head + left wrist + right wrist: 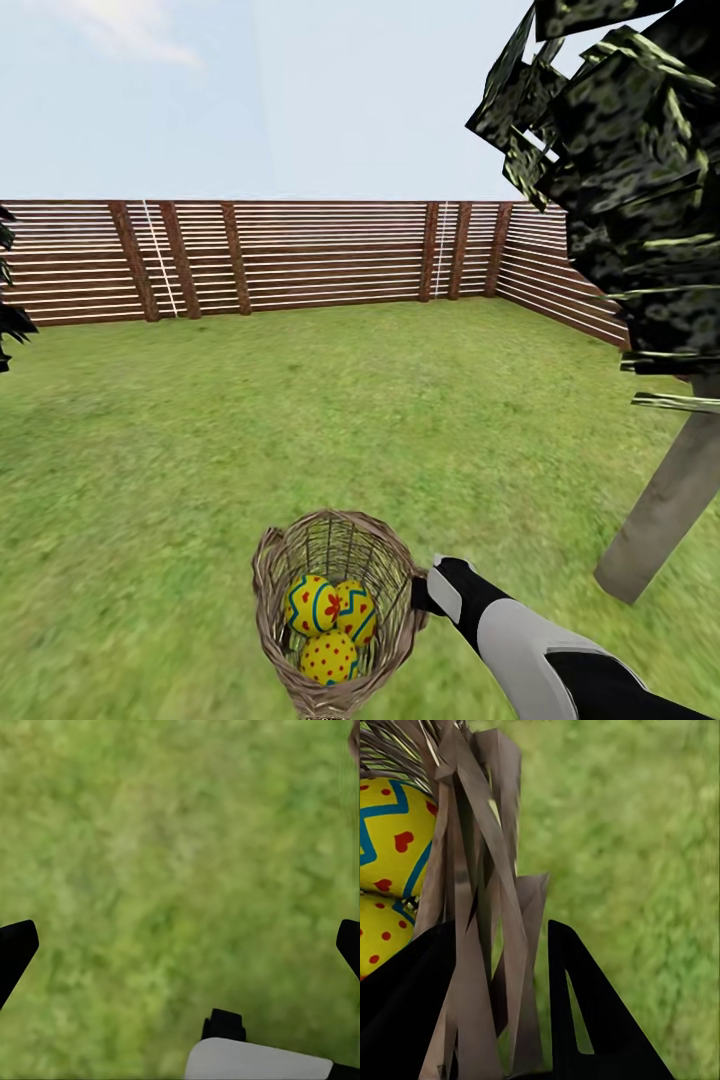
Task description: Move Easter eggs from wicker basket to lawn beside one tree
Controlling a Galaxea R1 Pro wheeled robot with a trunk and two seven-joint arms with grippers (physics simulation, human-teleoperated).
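The right gripper (521, 967) has its jaws clenched on the basket (335, 610) rim between them, likely to carry the eggs (328, 615) treeward; the left gripper (180, 945) hangs released over grass.

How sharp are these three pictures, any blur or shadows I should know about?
Head view: fence and Easter eggs crisp, lawn mottled, no cast shadows under the tree or wicker basket. Left wrist view: grass soft and smeared. Right wrist view: basket rim and right gripper sharp up close, grass behind blurred.
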